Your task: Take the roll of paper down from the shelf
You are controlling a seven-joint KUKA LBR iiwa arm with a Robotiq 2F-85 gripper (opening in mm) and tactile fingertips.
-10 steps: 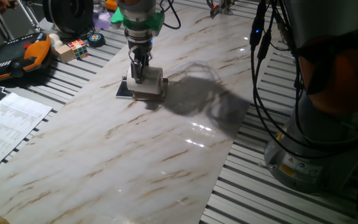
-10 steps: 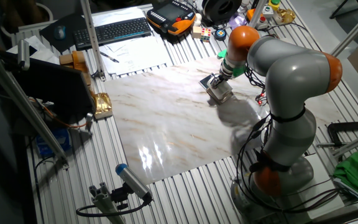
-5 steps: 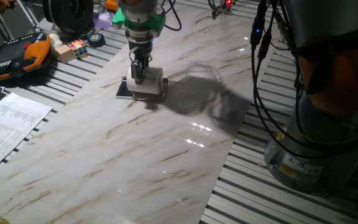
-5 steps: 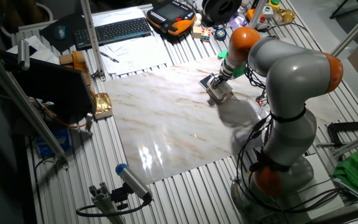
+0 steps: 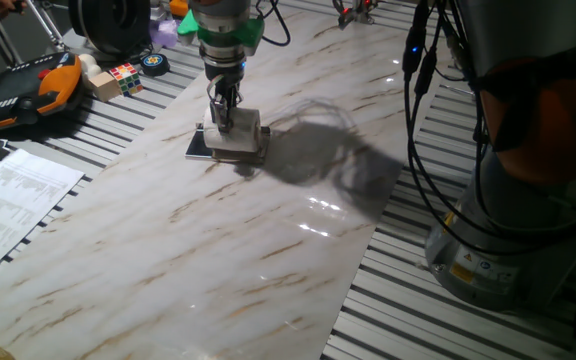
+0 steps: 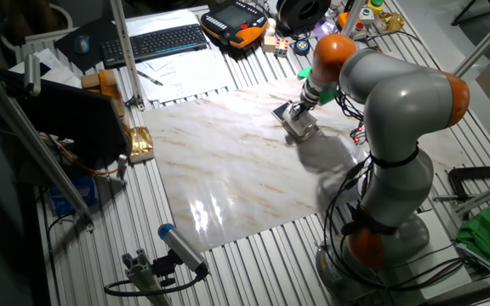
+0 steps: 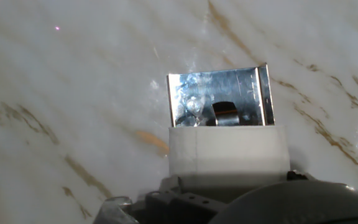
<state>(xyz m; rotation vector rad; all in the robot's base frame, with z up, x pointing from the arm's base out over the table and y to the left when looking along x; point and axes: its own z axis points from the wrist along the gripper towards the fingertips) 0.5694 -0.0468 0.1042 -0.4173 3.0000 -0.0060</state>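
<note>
The roll of paper [image 5: 244, 131] is a small white cylinder lying on the shelf [image 5: 199, 146], a low shiny metal rack with a dark base on the marble board. My gripper [image 5: 225, 118] comes straight down on the roll's left part, its fingers close together and pinching the roll. In the other fixed view the gripper [image 6: 299, 111] sits on the roll [image 6: 303, 127] above the shelf [image 6: 282, 111]. In the hand view the roll [image 7: 227, 149] lies right under the hand, with the chrome shelf [image 7: 194, 99] beyond it. The fingertips are hidden there.
A marble board [image 5: 218, 250] covers the table. At the back left lie an orange-black pendant [image 5: 28, 90], a colour cube [image 5: 126, 77] and a tape roll [image 5: 154, 63]. Printed paper sheets [image 5: 13, 200] lie at the left. The robot's base and cables [image 5: 513, 200] stand at the right.
The fingers have drawn slightly closer together on the roll. The hand, roll and shelf stay in the same place.
</note>
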